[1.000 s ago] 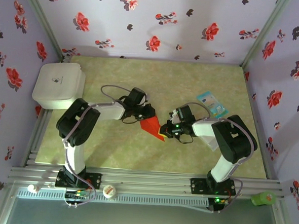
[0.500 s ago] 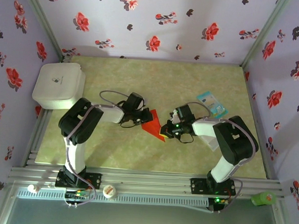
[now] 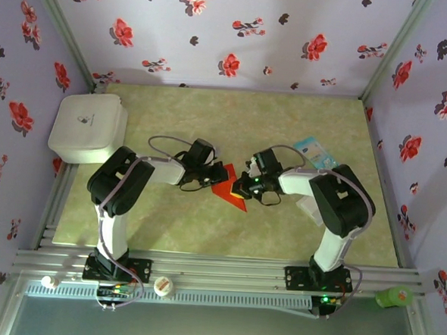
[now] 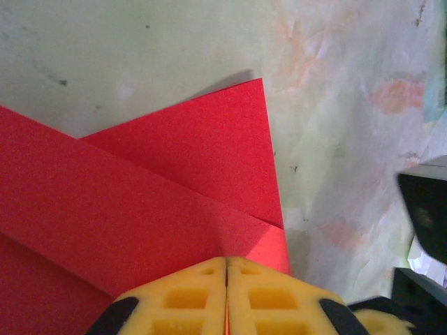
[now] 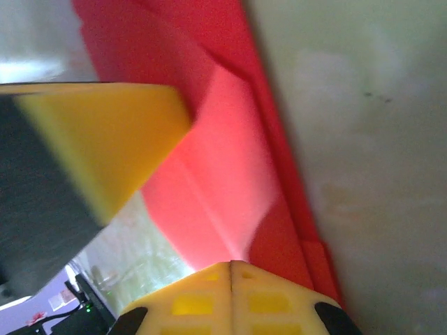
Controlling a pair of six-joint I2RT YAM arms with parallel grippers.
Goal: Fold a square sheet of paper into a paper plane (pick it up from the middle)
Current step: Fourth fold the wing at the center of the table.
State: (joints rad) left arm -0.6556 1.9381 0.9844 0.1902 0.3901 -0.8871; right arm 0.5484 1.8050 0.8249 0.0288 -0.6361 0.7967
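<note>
The red sheet of paper (image 3: 230,193) lies partly folded into a pointed shape on the mat between the two arms. My left gripper (image 3: 211,179) holds its left side. In the left wrist view the yellow pads (image 4: 188,296) are pressed together on the paper (image 4: 140,188), whose overlapping folded layers show. My right gripper (image 3: 242,188) is on the right side. In the right wrist view its gripper (image 5: 232,265) is shut on a raised flap of the paper (image 5: 230,174), and a yellow finger of the left gripper (image 5: 105,139) is close by.
A light-blue-and-white packet (image 3: 316,154) lies behind the right arm. A white box (image 3: 88,126) sits at the mat's back-left corner. A white cap (image 3: 163,286) and a green object (image 3: 394,297) rest on the front rail. Floral walls enclose the table.
My right gripper has moved left, closer to the left gripper, so less of the red paper shows between them. The left gripper shifted slightly earlier and now holds still.
</note>
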